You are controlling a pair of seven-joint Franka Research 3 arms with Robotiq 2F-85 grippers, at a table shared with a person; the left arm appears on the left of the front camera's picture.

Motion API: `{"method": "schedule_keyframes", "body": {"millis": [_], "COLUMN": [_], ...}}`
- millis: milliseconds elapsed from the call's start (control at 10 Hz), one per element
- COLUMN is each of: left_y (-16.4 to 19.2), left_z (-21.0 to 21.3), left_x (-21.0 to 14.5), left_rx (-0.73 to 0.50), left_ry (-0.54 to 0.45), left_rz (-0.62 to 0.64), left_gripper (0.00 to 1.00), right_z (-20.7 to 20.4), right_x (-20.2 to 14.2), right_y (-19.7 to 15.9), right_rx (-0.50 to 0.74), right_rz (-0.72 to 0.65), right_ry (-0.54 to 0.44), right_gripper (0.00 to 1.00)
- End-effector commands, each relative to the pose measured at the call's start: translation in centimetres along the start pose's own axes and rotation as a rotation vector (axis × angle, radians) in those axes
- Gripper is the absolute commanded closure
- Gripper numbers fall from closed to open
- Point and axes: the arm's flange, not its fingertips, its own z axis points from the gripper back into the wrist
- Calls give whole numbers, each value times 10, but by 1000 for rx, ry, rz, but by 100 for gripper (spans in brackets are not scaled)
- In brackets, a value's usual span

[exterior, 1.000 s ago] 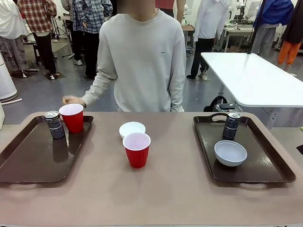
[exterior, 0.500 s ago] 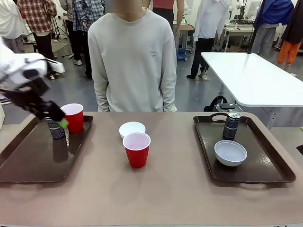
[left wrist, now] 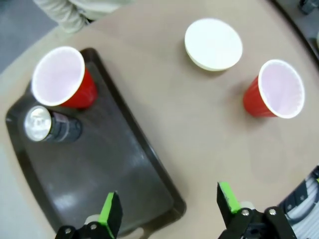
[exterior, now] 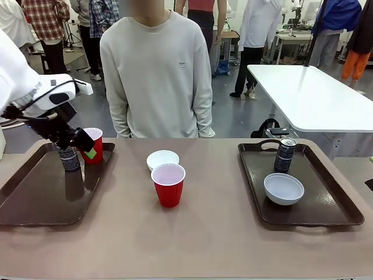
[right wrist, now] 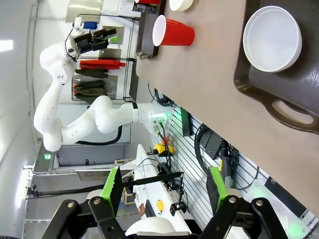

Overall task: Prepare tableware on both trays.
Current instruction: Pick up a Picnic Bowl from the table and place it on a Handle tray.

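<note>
My left gripper [exterior: 85, 147] hangs open and empty above the far end of the left tray [exterior: 41, 195], in front of a red cup [exterior: 95, 146] and a dark can [exterior: 69, 159] standing there. From the left wrist, the open left gripper [left wrist: 168, 206] looks down on that cup [left wrist: 60, 77], the can [left wrist: 47, 124] and the tray [left wrist: 114, 169]. A white bowl [exterior: 162, 158] and a second red cup [exterior: 168, 184] stand on the bare table between the trays. The right tray [exterior: 326, 201] holds a can [exterior: 285, 154] and a white bowl [exterior: 284, 188]. My right gripper [right wrist: 164, 188] is open and empty, away from the table beyond the right tray's handle end [right wrist: 294, 112].
A person in a pale sweater [exterior: 154, 70] stands at the far edge of the table, arms down at the sides. Bare tan tabletop [exterior: 192, 239] stretches along the near edge. A white table [exterior: 315, 93] stands behind to the right.
The person's hand has drawn back from the red cup on the left tray. My left arm has come in from the left and moved over that tray's far end.
</note>
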Motion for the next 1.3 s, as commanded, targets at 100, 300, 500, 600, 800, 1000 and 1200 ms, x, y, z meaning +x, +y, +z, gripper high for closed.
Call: {"method": "schedule_keyframes", "body": {"millis": [100,300,500,600,800,1000,1200], "left_y": [1,1,1,0,-13,-33,-48], "left_z": [5,5,5,7,-20,-64,-93], "left_x": [-5,-5,-5,-3,25,47,57], "left_rx": [-2,-2,-2,0,21,93,156], "left_ry": [9,9,9,4,120,225,263], "left_rz": [-20,-20,-20,-2,30,-4,-51], "left_gripper": [0,0,0,0,0,0,0], "right_z": [-1,-1,-1,-1,-1,-1,-1], "right_x": [-1,-1,-1,-1,-1,-1,-1], "right_y": [2,2,2,2,2,2,2], "right_rx": [6,6,6,6,6,6,6], "right_rz": [-17,-17,-17,-17,-17,-17,-17], "right_ry": [-2,-2,-2,-2,-2,-2,-2], "right_gripper": [12,12,12,12,12,12,12]}}
